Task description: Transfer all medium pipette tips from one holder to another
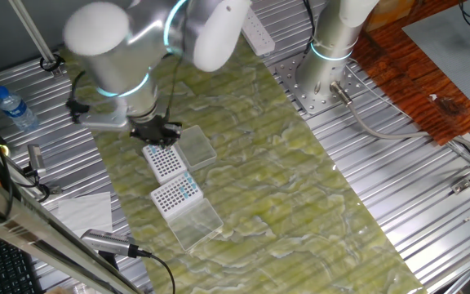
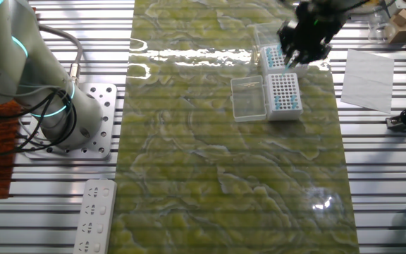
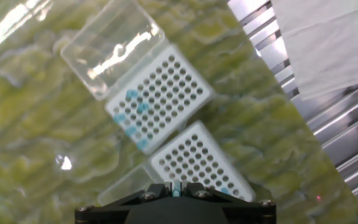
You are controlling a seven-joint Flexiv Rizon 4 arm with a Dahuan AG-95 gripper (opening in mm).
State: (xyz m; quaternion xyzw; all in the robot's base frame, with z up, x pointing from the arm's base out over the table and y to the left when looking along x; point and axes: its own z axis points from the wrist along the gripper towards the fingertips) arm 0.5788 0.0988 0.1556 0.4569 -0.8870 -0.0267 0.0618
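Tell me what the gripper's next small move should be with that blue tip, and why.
Probably carry the blue tip over to the rack with several blue tips and line it up above an empty hole. The gripper is pinching one tip above the nearly empty rack, so it looks just pulled and needs placing.

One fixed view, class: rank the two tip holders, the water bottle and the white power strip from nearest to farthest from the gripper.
1. Upper tip holder, directly under the gripper.
2. Lower tip holder, just beyond it.
3. Water bottle, far left.
4. Power strip, top: similar to the bottle, too close to call.
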